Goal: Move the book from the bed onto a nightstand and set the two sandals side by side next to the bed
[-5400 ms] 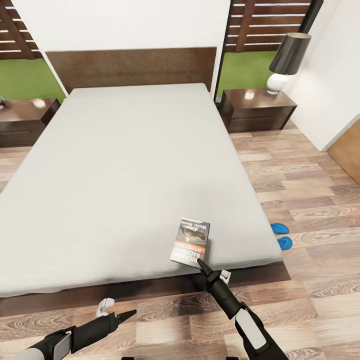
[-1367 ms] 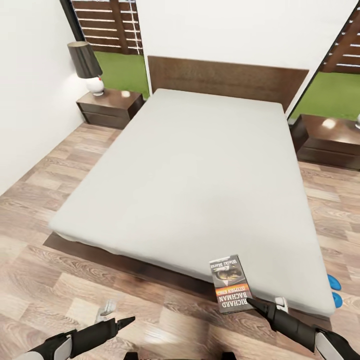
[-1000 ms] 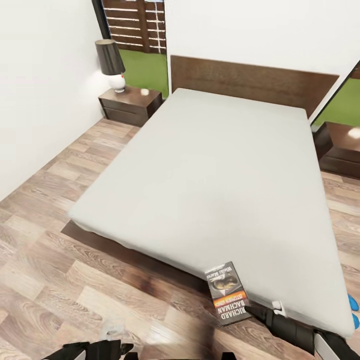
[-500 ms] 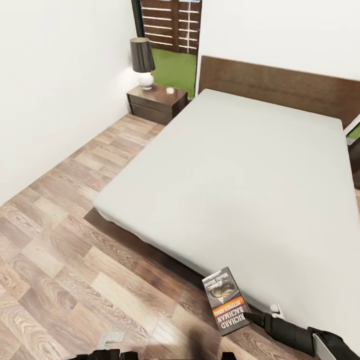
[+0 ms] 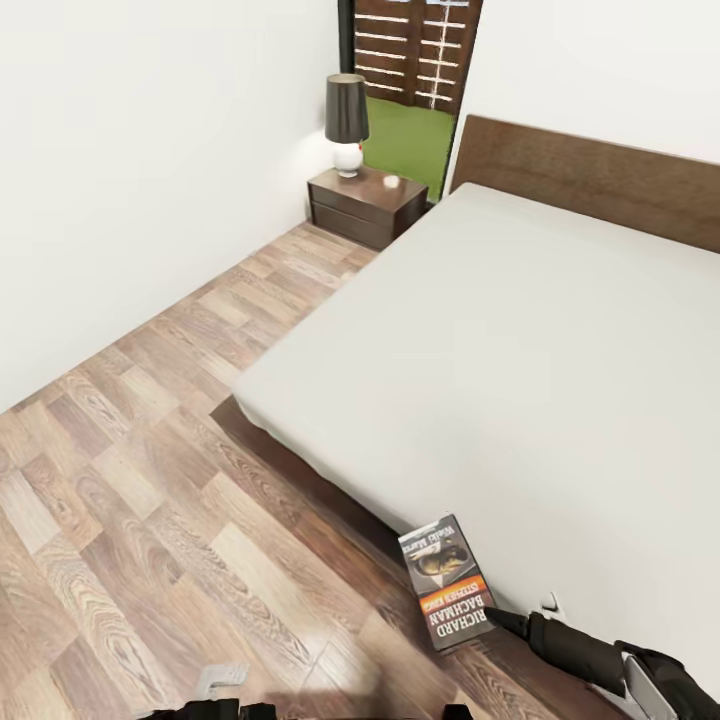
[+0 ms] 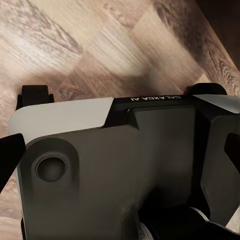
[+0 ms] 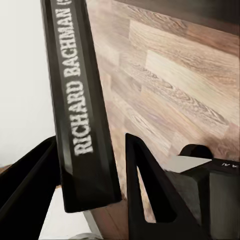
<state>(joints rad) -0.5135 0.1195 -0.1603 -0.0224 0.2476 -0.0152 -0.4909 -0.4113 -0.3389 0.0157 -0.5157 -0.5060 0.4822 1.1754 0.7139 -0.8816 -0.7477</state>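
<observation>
Black-spined book (image 7: 82, 100) sits clamped in the right tool (image 7: 90, 200).

The book (image 5: 449, 581) carries white "RICHARD BACHMAN" lettering on its cover and "RICHARD BACHMAN" again along its spine (image 7: 80, 100). The robot's grey body panel (image 6: 110, 165) bears small, upside-down "GALAXEA AI" lettering.
</observation>
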